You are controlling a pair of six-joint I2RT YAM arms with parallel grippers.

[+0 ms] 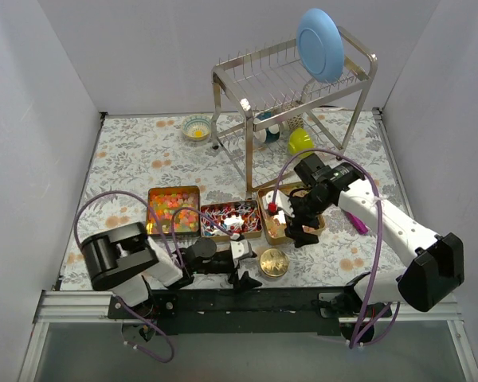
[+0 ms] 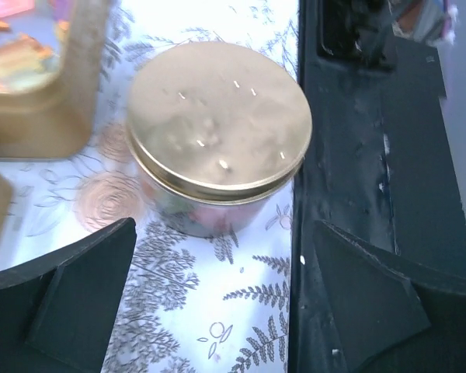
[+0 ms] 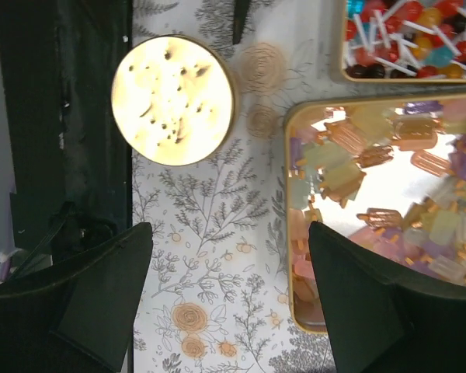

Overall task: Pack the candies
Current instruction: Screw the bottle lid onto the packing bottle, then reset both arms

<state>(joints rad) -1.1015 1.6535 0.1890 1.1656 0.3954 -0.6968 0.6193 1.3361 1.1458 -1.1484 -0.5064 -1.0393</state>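
Three gold square trays hold the candies: orange, yellow and pink gummies (image 1: 174, 208), red-blue-orange lollipops with white sticks, and translucent yellow-pink popsicle-shaped gummies (image 1: 280, 199) (image 3: 388, 194). A round clear jar (image 1: 274, 262) with its gold lid on stands near the table's front edge; it also shows in the left wrist view (image 2: 217, 132) and the right wrist view (image 3: 173, 99). My left gripper (image 1: 247, 261) (image 2: 225, 311) is open and empty, low, just left of the jar. My right gripper (image 1: 300, 231) (image 3: 229, 311) is open and empty above the near edge of the translucent-candy tray.
A metal dish rack (image 1: 291, 87) with a blue plate (image 1: 319, 44) stands at the back, with a yellow cup (image 1: 300, 141) under it. A small bowl (image 1: 196, 126) sits at the back. A pink object (image 1: 358, 221) lies under the right arm. A black rail (image 1: 247, 301) runs along the front edge.
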